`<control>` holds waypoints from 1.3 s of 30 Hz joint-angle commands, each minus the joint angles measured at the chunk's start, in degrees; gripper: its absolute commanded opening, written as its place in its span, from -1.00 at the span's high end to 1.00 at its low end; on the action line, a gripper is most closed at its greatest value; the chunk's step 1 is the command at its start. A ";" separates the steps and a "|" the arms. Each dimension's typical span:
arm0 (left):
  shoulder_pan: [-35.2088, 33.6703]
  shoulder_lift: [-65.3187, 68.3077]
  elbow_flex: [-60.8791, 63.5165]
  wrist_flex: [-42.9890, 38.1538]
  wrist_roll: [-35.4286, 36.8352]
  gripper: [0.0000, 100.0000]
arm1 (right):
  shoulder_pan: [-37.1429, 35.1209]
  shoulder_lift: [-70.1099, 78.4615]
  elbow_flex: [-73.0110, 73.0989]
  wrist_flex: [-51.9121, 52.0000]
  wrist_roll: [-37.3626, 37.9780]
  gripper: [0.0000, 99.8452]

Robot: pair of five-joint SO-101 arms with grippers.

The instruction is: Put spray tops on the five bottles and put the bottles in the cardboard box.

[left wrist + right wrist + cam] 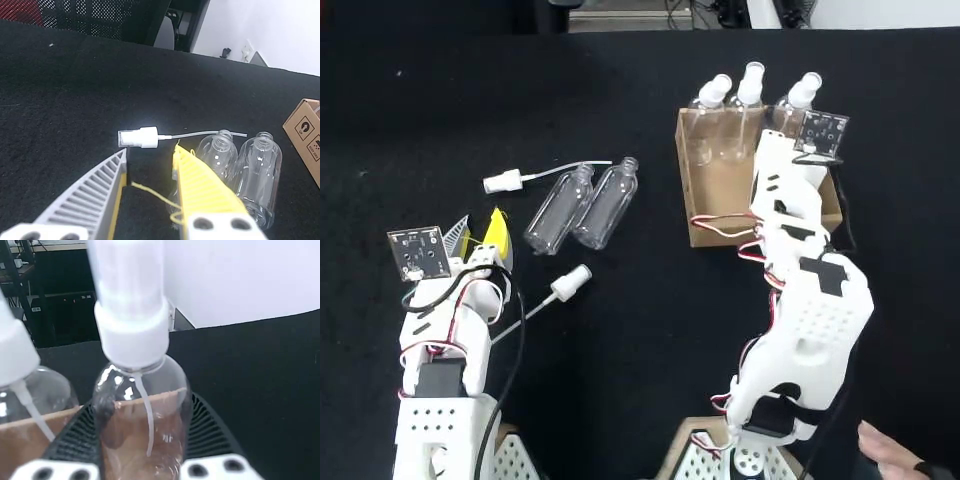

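Observation:
Three bottles with spray tops stand at the far end of the cardboard box. My right gripper reaches over the box and is shut on the rightmost capped bottle; in its wrist view this bottle sits between both black fingers of the right gripper, inside the box wall. Two open bottles lie side by side on the table. My left gripper is open near them, and a loose spray top lies just past the tips of the left gripper.
A second loose spray top with its tube lies near the left arm. The first loose spray top has its tube pointing toward the open bottles. The box corner stands beyond the open bottles.

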 commanded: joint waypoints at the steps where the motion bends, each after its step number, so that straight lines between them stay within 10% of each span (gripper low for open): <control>1: 0.40 -0.44 1.19 0.09 0.18 0.70 | -0.18 -0.57 -3.47 -2.02 0.09 0.98; 39: 0.57 -0.44 1.19 0.09 0.09 0.70 | -0.35 3.38 -2.95 -1.76 0.09 0.87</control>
